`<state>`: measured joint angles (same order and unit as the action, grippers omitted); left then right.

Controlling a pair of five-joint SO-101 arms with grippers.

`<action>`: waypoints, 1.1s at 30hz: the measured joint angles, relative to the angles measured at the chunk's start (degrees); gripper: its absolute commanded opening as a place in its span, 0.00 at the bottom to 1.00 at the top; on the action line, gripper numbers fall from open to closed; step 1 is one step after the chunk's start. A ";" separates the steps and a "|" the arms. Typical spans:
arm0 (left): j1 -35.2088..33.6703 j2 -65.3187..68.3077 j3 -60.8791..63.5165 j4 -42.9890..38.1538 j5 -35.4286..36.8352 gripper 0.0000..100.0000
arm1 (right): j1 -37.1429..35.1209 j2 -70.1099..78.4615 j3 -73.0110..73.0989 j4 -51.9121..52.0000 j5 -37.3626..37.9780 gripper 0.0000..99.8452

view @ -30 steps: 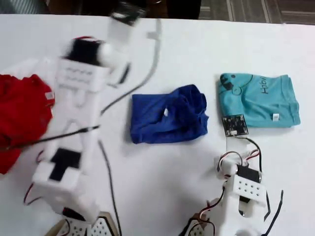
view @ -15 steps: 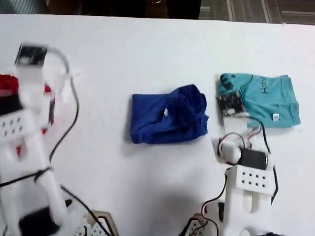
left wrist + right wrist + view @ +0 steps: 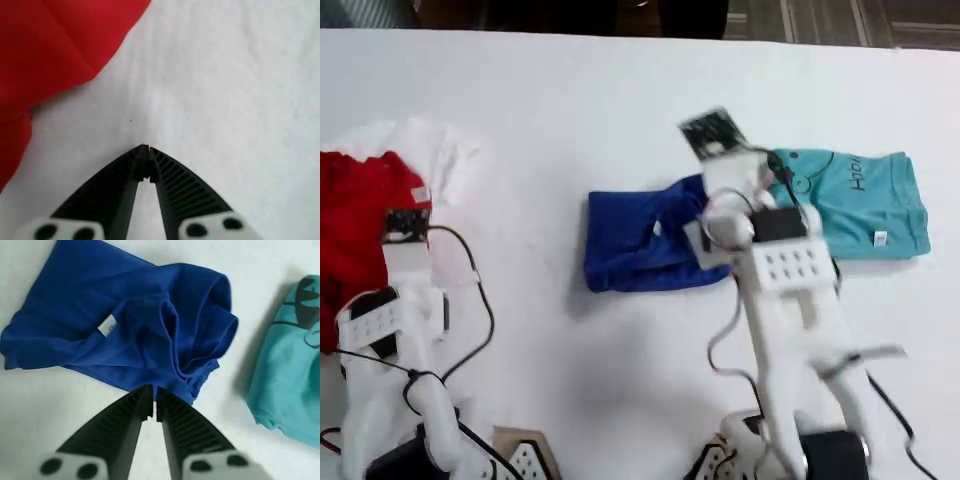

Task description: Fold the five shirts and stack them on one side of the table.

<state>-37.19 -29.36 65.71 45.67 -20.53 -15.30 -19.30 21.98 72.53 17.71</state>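
Right arm's swung forward over the last second, and the left one's pulled back. Its right end effector is pressed together, tips at the bunched edge of the crumpled royal-blue fabric shirt, with the folded teal printed shirt just to its right. Over the white table, the left end effector is also pinched closed on nothing, with the loose red fabric shirt just ahead of it.

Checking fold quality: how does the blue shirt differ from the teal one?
The blue shirt is plain and dark; the teal shirt carries dark print. The blue shirt bunches in rumpled ridges at one end; the teal shirt lies flatter, a tidier rectangle. Both rest on the white table, each showing a small white tag.
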 measured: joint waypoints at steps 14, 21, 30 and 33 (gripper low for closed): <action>0.09 -0.44 1.67 -1.58 2.37 0.03 | -8.70 36.92 -44.40 10.55 0.00 0.02; 0.09 -0.53 1.67 -1.58 2.37 0.03 | -8.62 50.81 -59.34 14.42 0.00 0.02; 0.09 -0.53 1.67 -1.58 2.37 0.03 | -8.62 62.33 -67.87 15.47 0.00 0.02; 0.09 -0.53 1.67 -1.58 2.37 0.03 | -8.62 65.14 -67.96 15.47 0.00 0.02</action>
<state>-37.10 -29.89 67.38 44.09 -18.15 -23.91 45.85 -45.98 88.00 17.71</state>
